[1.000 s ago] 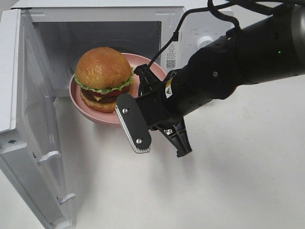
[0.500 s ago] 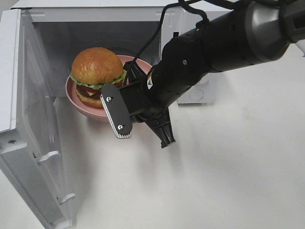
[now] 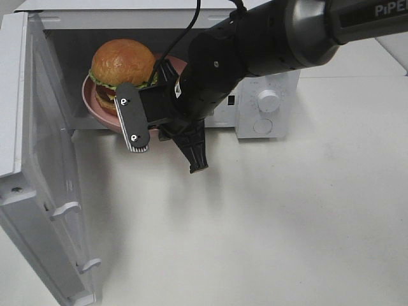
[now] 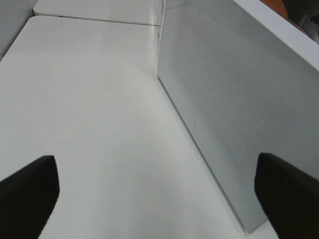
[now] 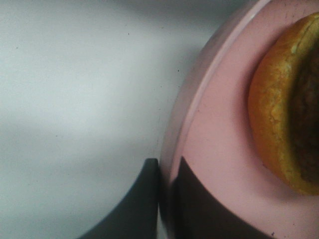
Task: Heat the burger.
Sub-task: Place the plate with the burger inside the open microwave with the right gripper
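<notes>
Here the right pincer [image 5: 167, 172] is clamped narrowly on the rim of the plate [image 5: 214, 149]. The burger [image 3: 122, 60] sits on that plate just beyond its tips, in the mouth of the open microwave [image 3: 268, 95]. The left pincer [image 4: 158, 191] gapes wide, holding nothing, with the door [image 4: 239, 114] beside it.

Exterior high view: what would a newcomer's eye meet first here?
A tall burger on a pink plate is in the mouth of the white microwave, whose door stands wide open at the left. The big black right arm crosses in front of it, its jaws shut on the plate's rim.
</notes>
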Motion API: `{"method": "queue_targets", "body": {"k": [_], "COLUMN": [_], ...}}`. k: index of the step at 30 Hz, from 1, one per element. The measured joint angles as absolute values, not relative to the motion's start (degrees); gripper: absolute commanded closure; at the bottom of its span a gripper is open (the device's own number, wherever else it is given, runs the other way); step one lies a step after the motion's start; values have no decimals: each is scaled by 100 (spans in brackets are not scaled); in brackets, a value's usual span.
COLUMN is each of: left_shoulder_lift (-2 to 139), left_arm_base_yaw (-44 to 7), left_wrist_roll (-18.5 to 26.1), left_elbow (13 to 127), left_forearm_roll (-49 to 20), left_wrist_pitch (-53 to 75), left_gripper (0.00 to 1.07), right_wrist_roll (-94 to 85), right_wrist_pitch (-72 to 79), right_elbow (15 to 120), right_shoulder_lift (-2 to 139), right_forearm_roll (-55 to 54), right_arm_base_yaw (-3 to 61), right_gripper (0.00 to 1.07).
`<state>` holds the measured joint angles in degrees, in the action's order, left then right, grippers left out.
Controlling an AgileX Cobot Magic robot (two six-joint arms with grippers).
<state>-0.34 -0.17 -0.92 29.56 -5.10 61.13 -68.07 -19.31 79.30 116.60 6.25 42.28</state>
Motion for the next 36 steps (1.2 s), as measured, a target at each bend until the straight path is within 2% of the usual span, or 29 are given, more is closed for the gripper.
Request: {"method": "queue_targets", "body": {"k": [13,36], "left_shoulder_lift": [-34,-34], "left_arm_base_yaw": [-17,-17], "left_wrist_roll": [-92,-92], "left_elbow": [2956,2956], "left_forearm_roll": [-510,-510], "left_wrist_pitch": [6113,6113], "left_gripper": [7,7], "right_wrist_roll": [-6022,-5632], "right_wrist_pitch": [-2527,-3002], "right_elbow": [9024,10267], "right_shoulder_lift": [12324,13098], "right_forearm_roll": [934,1346], "right_arm_base_yaw": [4228,4228], "right_gripper": [107,107]}}
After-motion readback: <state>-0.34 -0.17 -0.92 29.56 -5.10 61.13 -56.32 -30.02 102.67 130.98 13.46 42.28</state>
